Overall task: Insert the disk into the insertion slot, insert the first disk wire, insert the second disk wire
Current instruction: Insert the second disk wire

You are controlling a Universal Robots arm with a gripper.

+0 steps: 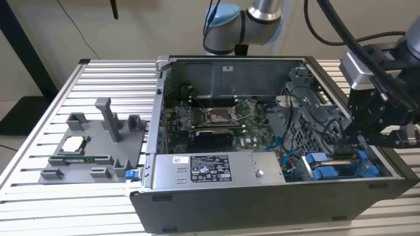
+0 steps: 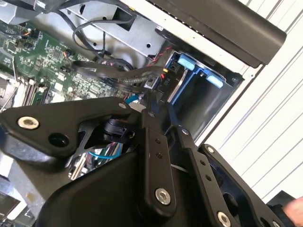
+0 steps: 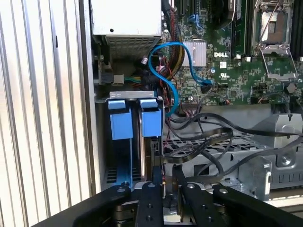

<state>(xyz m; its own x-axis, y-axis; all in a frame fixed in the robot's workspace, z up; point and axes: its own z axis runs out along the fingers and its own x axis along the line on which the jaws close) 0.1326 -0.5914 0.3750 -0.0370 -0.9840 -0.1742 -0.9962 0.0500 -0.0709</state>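
A: What sits closest to the lens?

B: The hand [image 3: 163, 182], black linkages filling the foreground in both wrist views. Its fingers [image 2: 152, 137] stand narrow, close together, tips down at a dark connector with red and black leads beside the bay.

A: Is it gripping that connector?

B: I cannot tell for sure. The tips meet it in the second wrist view, but the contact itself is hidden.

A: And the disk?

B: The disk [image 3: 150, 124] is seated in its slot, standing on edge in the drive bay at the case's corner. Its blue carrier tab shows beside a second blue tab [image 3: 120, 124] in the neighbouring slot. In the exterior view the bay [image 1: 335, 167] lies at the exterior view's right, under the hand [image 1: 357, 142].

A: What else is in the case?

B: A green motherboard [image 1: 220, 120] in the middle, a grey power supply [image 1: 210, 169] with a white sticker along the near wall, and a looping blue cable [image 3: 173, 71] between the supply and the board.

A: Outside the case?

B: A grey fixture tray [image 1: 88, 147] rests on the slatted surface [image 1: 39, 128], at the exterior view's left, well apart from the hand.
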